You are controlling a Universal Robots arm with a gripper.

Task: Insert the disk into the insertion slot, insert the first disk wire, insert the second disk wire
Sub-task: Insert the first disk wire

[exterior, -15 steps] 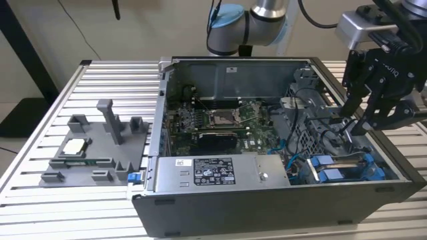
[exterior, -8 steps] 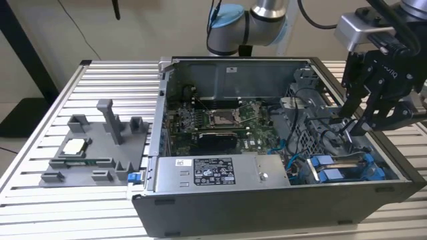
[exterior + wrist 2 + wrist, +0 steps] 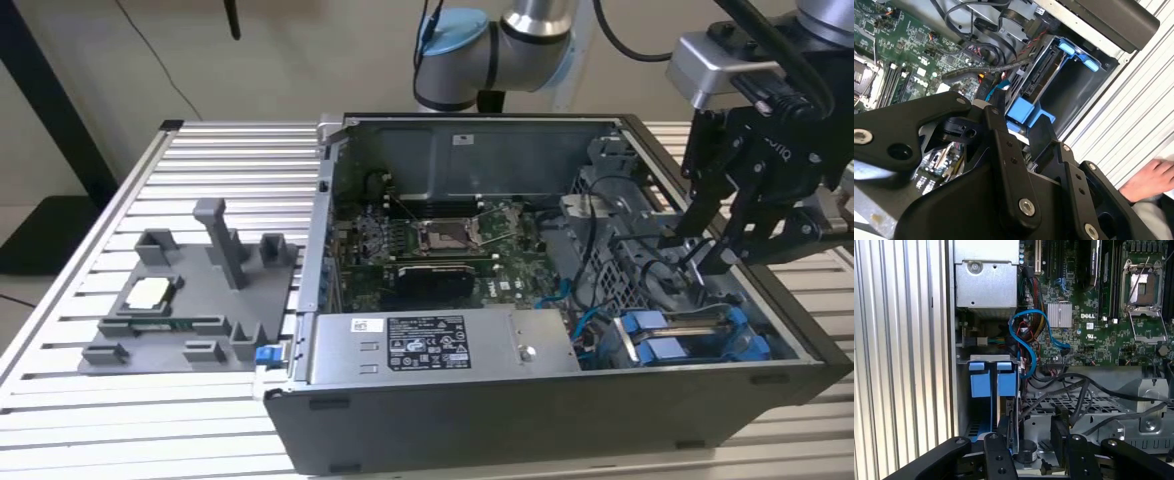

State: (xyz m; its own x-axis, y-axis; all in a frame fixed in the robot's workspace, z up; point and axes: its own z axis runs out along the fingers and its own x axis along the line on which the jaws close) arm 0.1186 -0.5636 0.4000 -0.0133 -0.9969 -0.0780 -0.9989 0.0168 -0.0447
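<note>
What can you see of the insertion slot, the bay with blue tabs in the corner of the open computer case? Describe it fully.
The insertion slot is a grey metal bay with bright blue plastic tabs, standing in the corner of the case at the exterior view's right, beside the power-supply box. Black cables run close past it. The gripper hangs above it, apart.

Below me the open computer case point(image 3: 534, 430) holds a green motherboard point(image 3: 400, 235) and a stickered power supply point(image 3: 441, 345); a grey fixture point(image 3: 187, 320) lies on the slatted table point(image 3: 80, 420) at the exterior view's left
</note>
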